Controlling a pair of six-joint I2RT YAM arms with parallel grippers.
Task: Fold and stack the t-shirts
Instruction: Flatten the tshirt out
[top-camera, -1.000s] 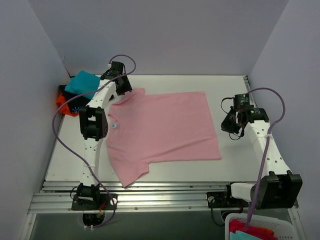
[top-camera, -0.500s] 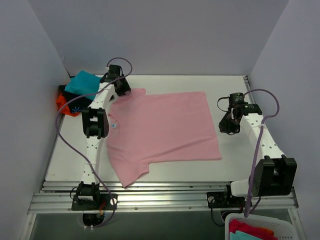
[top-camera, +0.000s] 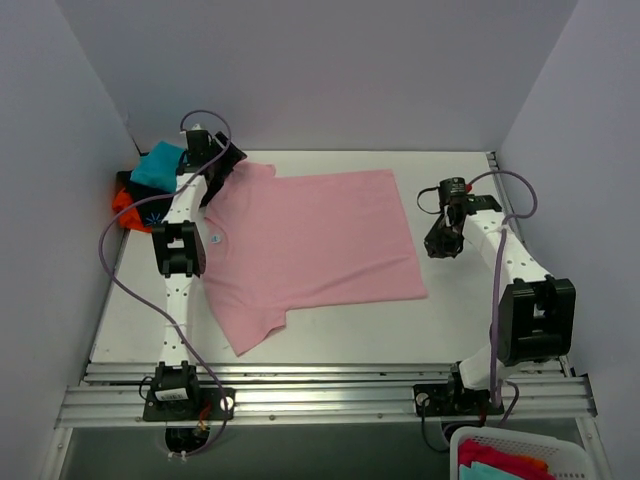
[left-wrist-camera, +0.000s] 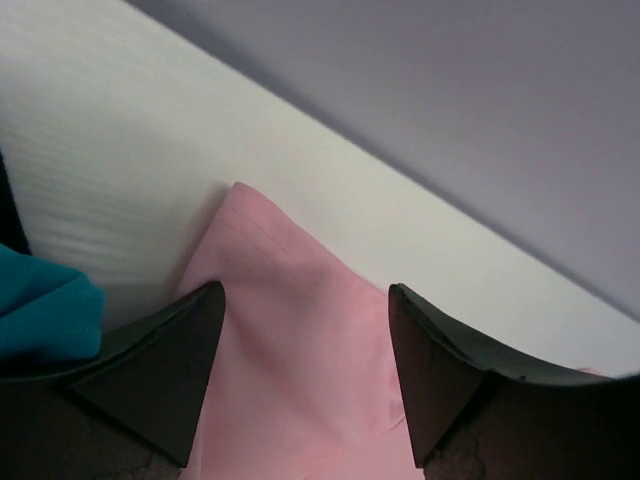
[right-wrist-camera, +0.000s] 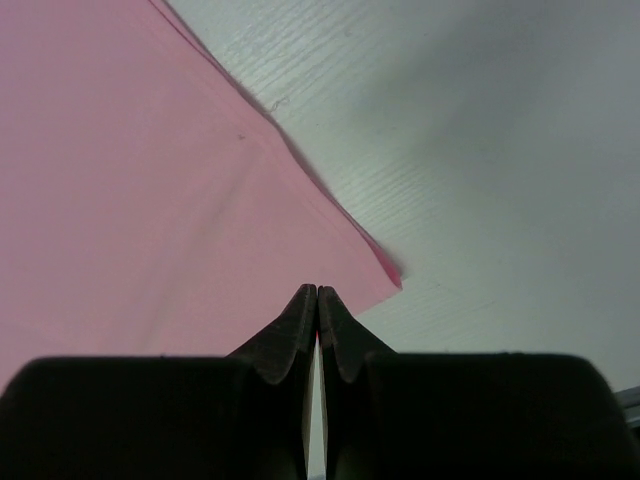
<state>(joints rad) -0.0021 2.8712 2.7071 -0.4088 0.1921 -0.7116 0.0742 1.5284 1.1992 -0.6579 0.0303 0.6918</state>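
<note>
Our light-pink cloth t-shirt lies flat on the white table, collar left, hem right. We have the left gripper, jaws wide, straddling its far sleeve. The right gripper, pinched shut and empty, sits at the hem edge.

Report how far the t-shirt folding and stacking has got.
Done: the light-pink short-sleeved cloth t-shirt lies spread flat on the white table, with no fold made. In hand: the left gripper stands open over its far sleeve. The right gripper is shut by the hem corner, with nothing visibly held. Left: every fold, the shirts in the white basket, and the stacking.
</note>
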